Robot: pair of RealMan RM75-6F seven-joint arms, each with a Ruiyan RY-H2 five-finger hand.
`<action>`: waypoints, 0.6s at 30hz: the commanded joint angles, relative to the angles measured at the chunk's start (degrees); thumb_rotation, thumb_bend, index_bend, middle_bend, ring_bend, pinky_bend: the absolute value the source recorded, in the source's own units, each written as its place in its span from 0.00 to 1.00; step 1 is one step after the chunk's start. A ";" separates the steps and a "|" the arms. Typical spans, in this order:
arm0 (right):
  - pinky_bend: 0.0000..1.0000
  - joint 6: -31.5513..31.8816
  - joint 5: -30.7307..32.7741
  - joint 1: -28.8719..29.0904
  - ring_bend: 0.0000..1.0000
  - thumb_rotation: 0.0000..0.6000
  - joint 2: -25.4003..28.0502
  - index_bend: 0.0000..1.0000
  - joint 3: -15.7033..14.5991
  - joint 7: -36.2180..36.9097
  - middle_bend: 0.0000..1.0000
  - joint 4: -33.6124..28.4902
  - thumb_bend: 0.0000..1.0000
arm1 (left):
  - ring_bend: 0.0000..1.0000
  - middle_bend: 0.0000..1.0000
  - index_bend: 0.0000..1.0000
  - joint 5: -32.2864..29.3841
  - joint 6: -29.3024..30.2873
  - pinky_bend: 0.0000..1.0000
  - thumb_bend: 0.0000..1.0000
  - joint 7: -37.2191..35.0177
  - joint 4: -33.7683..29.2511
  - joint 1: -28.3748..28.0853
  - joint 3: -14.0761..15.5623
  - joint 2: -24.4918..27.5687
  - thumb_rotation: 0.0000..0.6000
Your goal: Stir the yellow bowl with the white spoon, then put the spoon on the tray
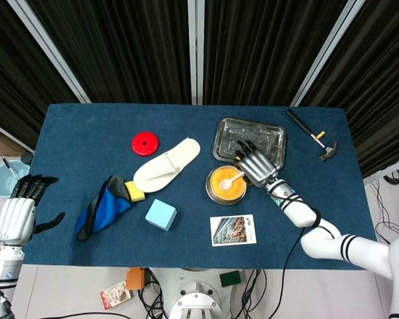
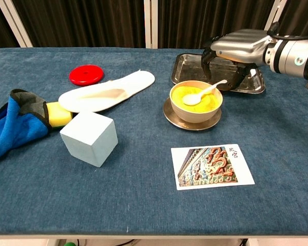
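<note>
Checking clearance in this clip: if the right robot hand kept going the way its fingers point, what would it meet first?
Probably the white spoon: the right robot hand curls down over its handle end, at the yellow bowl. Contact is unclear; the tray lies behind.

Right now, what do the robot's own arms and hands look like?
The right hand has a silver metal back and black fingers. Its arm is glossy white with black bands, a small yellow and a teal mark near the wrist, and a thin black cable alongside. The left hand looks the same: silver-white shell, black fingers.
</note>
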 commanded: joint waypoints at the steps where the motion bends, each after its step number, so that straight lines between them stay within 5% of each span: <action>1: 0.09 0.48 -1.03 -0.10 0.01 1.00 -1.93 0.49 -0.17 1.51 0.23 2.06 0.36 | 0.13 0.21 0.23 0.09 0.15 0.11 0.15 -0.08 0.12 0.06 -0.04 -0.12 0.99; 18: 0.09 1.11 -3.52 -0.17 0.01 1.00 -4.88 0.51 -0.30 4.42 0.23 6.26 0.40 | 0.13 0.21 0.23 -0.07 -0.20 0.11 0.14 -0.69 0.88 0.29 0.06 -0.40 0.99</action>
